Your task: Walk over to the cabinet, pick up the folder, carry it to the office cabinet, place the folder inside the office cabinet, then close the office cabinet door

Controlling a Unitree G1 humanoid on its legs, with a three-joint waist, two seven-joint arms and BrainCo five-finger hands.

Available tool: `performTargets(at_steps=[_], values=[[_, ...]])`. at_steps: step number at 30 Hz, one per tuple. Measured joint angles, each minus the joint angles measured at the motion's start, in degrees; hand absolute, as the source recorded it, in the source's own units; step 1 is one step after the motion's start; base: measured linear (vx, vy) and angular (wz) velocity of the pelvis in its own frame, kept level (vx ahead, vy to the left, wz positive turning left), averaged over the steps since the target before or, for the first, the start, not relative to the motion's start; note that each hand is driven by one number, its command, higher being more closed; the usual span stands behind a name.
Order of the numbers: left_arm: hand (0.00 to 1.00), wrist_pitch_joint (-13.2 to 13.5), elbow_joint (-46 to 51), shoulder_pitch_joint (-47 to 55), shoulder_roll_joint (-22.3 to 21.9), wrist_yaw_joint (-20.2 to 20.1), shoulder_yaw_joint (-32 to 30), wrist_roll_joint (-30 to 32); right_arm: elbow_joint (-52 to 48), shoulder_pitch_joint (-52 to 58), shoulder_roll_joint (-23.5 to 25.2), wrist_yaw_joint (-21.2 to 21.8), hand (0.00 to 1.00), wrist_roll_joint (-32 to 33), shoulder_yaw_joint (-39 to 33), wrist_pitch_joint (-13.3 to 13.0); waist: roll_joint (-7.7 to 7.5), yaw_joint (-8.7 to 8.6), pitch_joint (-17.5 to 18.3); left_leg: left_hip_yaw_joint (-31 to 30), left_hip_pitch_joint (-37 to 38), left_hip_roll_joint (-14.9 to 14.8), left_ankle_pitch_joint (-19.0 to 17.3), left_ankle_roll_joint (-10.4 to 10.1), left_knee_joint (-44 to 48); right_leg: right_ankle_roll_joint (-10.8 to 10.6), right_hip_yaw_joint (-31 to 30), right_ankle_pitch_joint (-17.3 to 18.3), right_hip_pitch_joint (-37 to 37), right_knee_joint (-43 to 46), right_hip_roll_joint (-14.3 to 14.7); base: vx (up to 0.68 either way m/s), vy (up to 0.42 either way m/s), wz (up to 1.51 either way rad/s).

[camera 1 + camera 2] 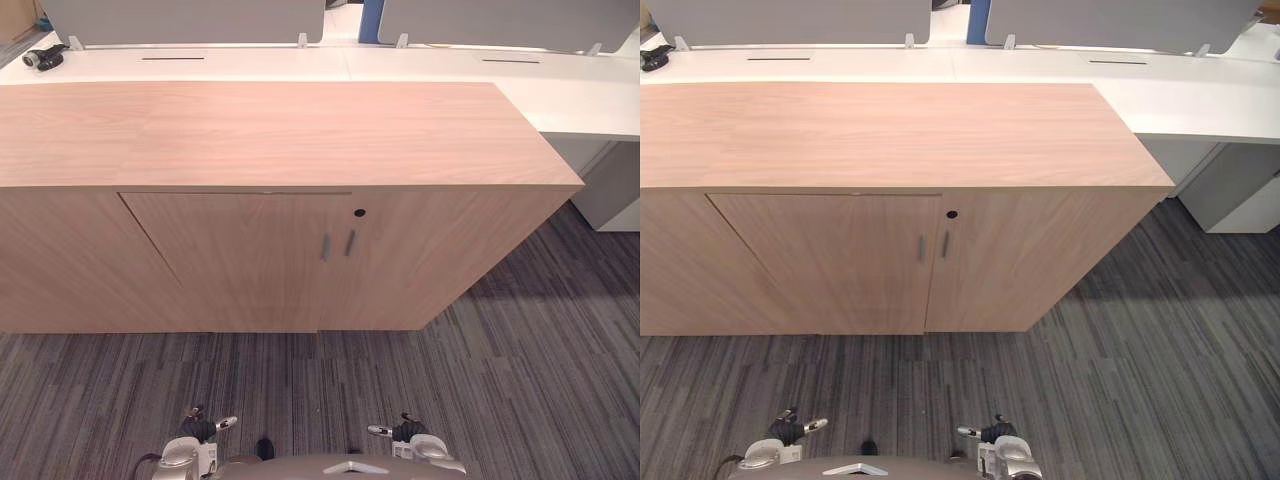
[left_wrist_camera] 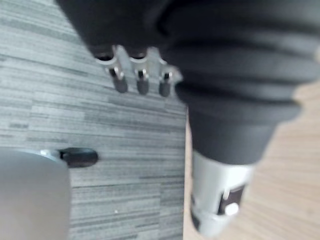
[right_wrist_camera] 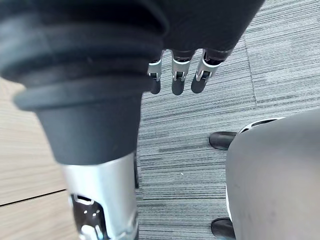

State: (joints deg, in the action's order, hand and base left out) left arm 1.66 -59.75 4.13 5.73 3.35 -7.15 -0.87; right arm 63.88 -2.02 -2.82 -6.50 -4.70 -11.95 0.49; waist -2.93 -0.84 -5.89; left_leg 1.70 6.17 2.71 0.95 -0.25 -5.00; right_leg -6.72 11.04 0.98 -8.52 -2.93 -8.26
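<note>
Left eye view | cabinet (image 1: 250,135) stands close ahead on the carpet (image 1: 520,380), doors (image 1: 240,260) closed | left robot hand (image 2: 141,80) near, fingers straight, holding nothing | right robot hand (image 3: 176,82) likewise

White desk (image 1: 590,100) with grey divider screens (image 1: 180,20), dark device (image 1: 42,58) on it, striped grey carpet (image 1: 540,380)

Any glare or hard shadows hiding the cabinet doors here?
Left eye view: even light on the cabinet, no harsh glare, door handles plain to see. Right eye view: a soft shadow lies on the carpet right of the cabinet, off the doors.
</note>
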Motion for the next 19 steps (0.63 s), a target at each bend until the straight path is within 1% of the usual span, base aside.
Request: performTargets(at_steps=[8,19], values=[[0.00,-0.04,0.00,-0.02,-0.04,-0.03,-0.02,-0.01,0.00,-0.31,-0.04,0.03,0.00,0.26,-0.02,0.13,0.36,-0.25,-0.63,1.22,0.87,-0.26,-0.06,-0.03,-0.01,0.12,-1.01,-0.13,-0.25,0.19,0.08,-0.01,-0.005,-0.07],[0.00,-0.04,0.00,-0.06,-0.03,-0.10,-0.18,-0.01,-0.01,-0.37,-0.06,0.06,0.00,0.88,-0.36,0.50,0.41,-0.31,-0.79,1.30,0.86,-0.23,-0.51,-0.15,0.00,0.09,-1.04,-0.06,-0.34,-0.12,0.08,-0.01,-0.010,0.00]])
